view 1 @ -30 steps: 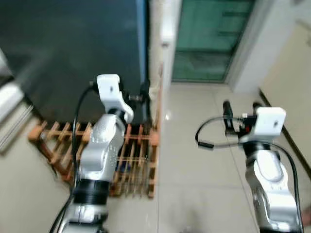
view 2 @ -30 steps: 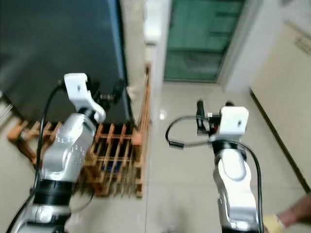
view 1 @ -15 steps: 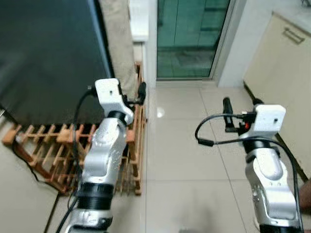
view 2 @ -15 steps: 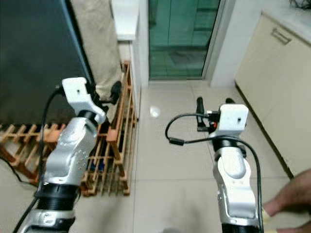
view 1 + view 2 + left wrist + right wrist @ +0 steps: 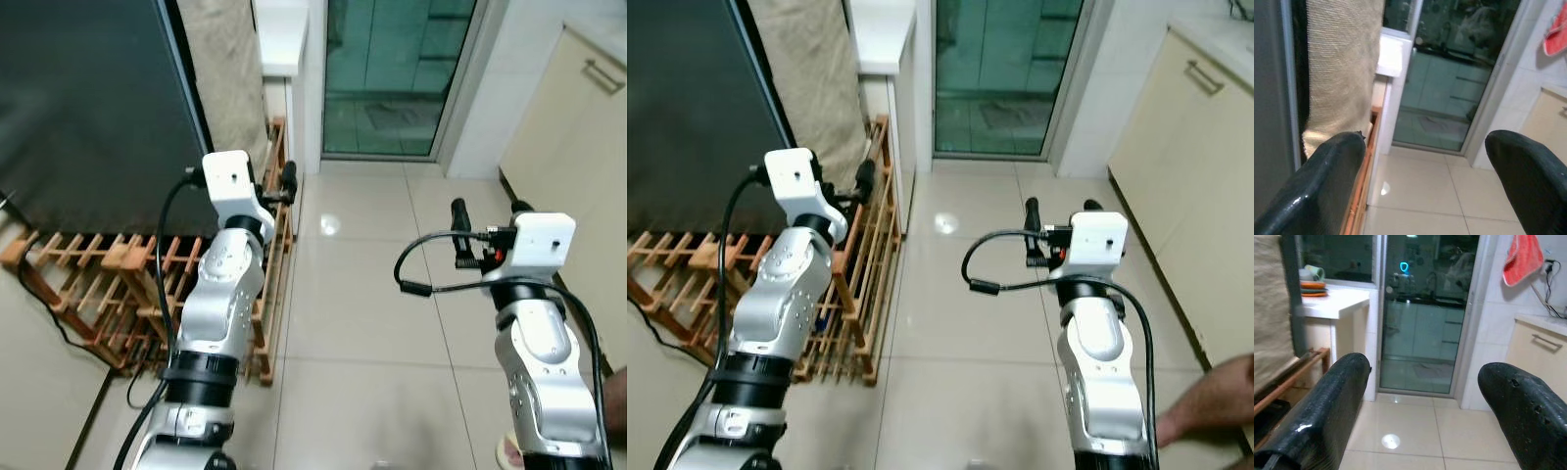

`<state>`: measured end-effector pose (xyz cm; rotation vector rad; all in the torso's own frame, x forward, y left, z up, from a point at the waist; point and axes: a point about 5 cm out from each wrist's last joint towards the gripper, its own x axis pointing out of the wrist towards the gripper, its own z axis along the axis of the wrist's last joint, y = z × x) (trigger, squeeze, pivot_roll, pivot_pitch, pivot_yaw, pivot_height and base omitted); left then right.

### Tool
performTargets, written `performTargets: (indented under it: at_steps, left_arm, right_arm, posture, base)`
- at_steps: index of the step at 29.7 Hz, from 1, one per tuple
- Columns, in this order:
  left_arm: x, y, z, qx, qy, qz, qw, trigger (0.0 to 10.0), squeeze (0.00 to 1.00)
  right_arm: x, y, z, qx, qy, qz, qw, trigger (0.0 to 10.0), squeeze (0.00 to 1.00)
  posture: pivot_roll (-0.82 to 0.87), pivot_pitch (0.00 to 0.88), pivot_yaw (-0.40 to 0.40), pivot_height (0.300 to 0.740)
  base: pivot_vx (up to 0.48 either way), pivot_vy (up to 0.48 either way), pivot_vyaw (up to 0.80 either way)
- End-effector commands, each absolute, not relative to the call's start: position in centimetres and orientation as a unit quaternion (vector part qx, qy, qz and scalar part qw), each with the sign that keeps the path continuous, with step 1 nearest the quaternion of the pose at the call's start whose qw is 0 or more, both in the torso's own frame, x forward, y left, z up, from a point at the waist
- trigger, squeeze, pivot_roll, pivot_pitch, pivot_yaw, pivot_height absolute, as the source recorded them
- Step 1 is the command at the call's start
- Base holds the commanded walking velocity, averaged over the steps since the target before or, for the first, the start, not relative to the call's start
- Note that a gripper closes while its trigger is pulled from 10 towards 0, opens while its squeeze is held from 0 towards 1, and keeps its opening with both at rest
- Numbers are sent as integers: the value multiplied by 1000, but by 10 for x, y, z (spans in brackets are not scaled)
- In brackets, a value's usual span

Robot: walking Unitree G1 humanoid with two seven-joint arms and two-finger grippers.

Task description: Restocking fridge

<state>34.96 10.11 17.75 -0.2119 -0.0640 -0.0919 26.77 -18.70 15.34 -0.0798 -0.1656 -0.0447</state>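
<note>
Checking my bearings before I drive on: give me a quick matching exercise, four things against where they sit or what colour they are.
Things:
1. wooden rack
2. glass door
3. cabinet
4. towel

Places or colours:
A. cream, on the robot's right
B. red, hanging on the wall
C. on the floor at the robot's left
D. straight ahead, greenish

Pairs: 1-C, 2-D, 3-A, 4-B

Head downward, wrists toward glass door point(image 5: 1420, 323)
</note>
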Motion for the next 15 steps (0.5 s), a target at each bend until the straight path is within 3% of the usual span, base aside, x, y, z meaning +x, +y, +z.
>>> performTargets:
  at_steps: [1, 6, 11, 15]
  left_arm:
    - [359, 93, 186, -98, -38, -47, 993, 10000, 0]
    - [369, 88, 193, -88, -39, -64, 993, 10000, 0]
    - [350, 107, 196, -108, -65, -78, 989, 10000, 0]
    - [329, 120, 220, -114, -135, -81, 981, 10000, 0]
  right_arm:
    - [268, -185, 155, -38, -88, -18, 995, 10000, 0]
    - [264, -184, 155, -42, -88, -18, 995, 10000, 0]
    - [259, -188, 167, -61, -117, -35, 991, 10000, 0]
    - [250, -187, 207, -96, -202, -46, 974, 10000, 0]
  posture:
    - [-193, 0, 16, 740]
    - [-212, 0, 35, 740]
    - [-219, 0, 45, 740]
    - [-207, 0, 41, 740]
  base:
    - [0, 0, 0]
    - [0, 0, 0]
    - [0, 0, 0]
    - [0, 0, 0]
